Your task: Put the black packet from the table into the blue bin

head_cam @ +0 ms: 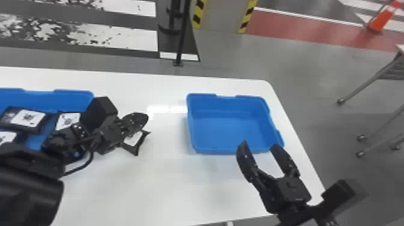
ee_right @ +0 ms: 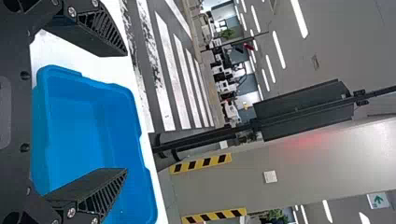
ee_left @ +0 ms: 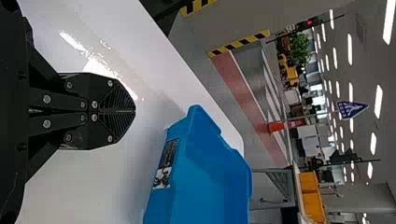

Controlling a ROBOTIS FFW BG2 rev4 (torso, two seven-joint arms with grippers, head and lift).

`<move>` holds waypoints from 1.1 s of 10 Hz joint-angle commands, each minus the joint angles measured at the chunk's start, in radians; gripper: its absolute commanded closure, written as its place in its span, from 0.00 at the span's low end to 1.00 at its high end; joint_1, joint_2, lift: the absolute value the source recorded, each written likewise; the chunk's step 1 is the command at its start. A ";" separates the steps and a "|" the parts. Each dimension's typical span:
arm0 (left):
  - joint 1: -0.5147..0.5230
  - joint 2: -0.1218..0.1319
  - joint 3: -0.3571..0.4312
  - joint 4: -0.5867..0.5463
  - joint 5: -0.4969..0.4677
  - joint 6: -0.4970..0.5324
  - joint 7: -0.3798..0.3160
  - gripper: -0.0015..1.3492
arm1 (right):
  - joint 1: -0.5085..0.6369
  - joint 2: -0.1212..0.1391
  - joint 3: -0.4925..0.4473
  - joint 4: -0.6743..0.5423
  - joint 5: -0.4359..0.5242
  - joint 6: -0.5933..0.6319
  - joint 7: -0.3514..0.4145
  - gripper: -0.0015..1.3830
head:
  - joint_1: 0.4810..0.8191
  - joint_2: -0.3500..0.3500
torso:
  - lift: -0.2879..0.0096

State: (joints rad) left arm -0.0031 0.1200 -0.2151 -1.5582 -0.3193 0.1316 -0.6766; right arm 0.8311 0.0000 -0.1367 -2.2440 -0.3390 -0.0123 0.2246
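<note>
In the head view my left gripper (head_cam: 135, 123) is over the table left of the empty blue bin (head_cam: 228, 129). It is shut on the black packet (head_cam: 132, 148), which has a white label and a bent outline and hangs at the near side of the fingers, its upper part hidden by them. In the left wrist view that gripper (ee_left: 134, 112) has its fingertips together, with the blue bin (ee_left: 205, 172) beyond. My right gripper (head_cam: 259, 145) stands open at the bin's near right corner; in the right wrist view the gripper (ee_right: 126, 112) has the bin (ee_right: 79, 130) behind its parted fingers.
Another blue bin (head_cam: 72, 96) at the table's left holds several black packets (head_cam: 25, 118) with white labels, partly behind my left arm. White table surface (head_cam: 168, 168) lies between the two bins. The table's right edge runs just past the empty bin.
</note>
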 commanded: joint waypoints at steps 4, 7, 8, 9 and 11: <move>0.015 -0.013 0.016 -0.004 0.022 0.001 0.000 0.51 | -0.002 0.001 0.001 0.002 0.000 0.000 0.001 0.10 | 0.63 0.13 | 0.60; 0.015 -0.014 0.010 -0.002 0.020 0.065 0.000 0.08 | -0.002 0.001 0.003 0.002 -0.004 0.000 -0.001 0.10 | 0.63 0.13 | 0.60; 0.010 -0.017 0.012 0.011 0.002 0.082 0.008 0.08 | -0.002 0.001 0.005 0.004 -0.004 0.000 -0.001 0.10 | 0.63 0.13 | 0.60; -0.014 -0.020 0.004 0.055 -0.002 0.097 0.009 0.08 | -0.004 0.001 0.005 0.004 -0.006 0.000 0.001 0.10 | 0.63 0.14 | 0.60; -0.073 -0.020 -0.038 0.126 -0.004 0.158 0.018 0.07 | -0.004 0.001 0.005 0.007 -0.008 0.000 -0.001 0.10 | 0.63 0.15 | 0.60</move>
State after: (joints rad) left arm -0.0593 0.0997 -0.2424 -1.4503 -0.3237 0.2679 -0.6577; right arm 0.8278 0.0000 -0.1316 -2.2385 -0.3467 -0.0123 0.2247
